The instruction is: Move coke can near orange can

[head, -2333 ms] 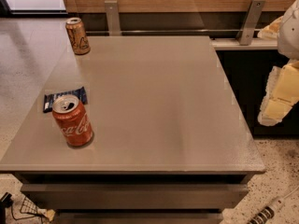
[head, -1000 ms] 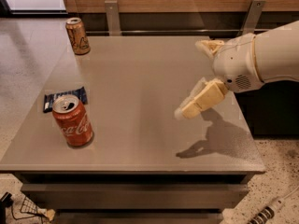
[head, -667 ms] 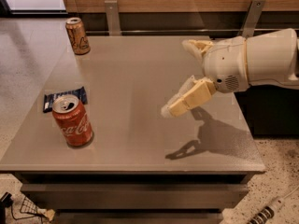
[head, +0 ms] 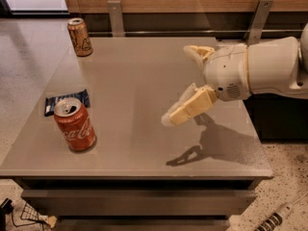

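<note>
You are looking at the gripper [head: 177, 84] hovering over the middle-right of the grey table [head: 139, 76], reaching in from the right edge of the frame on a white arm [head: 269, 66]. Its two tan fingers [head: 192, 105] are standing well apart, one pointing toward the upper centre and the other slanting down to the left, and nothing is sitting between them. The gripper is casting a dark shadow [head: 207, 146] on the tabletop below and to the right of it.

The coke can [head: 74, 125] is standing upright in the lower left of the frame, near the table's front-left corner, well apart from the gripper. White script lettering is running along its red side, and it reads as the Coca-Cola mark. Its silver top is facing you, but you cannot tell whether anything is inside.

A dark blue packet [head: 67, 101] is lying flat just behind the coke can; its print is too small to read.

The orange can [head: 80, 31] is standing upright in the upper left, at the table's far-left corner, showing a dark outlined emblem on its tan side. It is sitting well apart from the coke can.
</note>
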Controlling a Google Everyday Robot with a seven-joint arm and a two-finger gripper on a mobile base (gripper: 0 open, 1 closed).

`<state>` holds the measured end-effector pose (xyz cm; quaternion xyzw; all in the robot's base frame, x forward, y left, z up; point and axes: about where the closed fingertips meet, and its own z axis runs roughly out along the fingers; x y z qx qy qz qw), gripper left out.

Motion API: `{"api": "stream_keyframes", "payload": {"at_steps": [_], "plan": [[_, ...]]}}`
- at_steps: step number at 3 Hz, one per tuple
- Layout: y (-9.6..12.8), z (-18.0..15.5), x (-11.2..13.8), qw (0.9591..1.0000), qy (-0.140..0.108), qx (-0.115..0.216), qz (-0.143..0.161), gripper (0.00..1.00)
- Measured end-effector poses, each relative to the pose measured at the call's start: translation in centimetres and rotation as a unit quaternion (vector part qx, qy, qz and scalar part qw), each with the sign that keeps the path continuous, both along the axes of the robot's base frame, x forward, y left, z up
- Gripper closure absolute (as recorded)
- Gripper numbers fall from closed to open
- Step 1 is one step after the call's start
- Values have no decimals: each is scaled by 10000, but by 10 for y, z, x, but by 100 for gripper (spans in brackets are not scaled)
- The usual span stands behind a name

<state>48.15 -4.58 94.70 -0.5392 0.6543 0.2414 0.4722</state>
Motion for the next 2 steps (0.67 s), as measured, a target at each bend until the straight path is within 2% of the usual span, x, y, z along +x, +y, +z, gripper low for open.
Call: {"api": "stream_keyframes", "payload": {"at_steps": [1, 2], "plan": [[21, -21, -6, 9996, 43, 262, 125, 0], [50, -41, -7, 9973, 79, 653, 341, 0]]}}
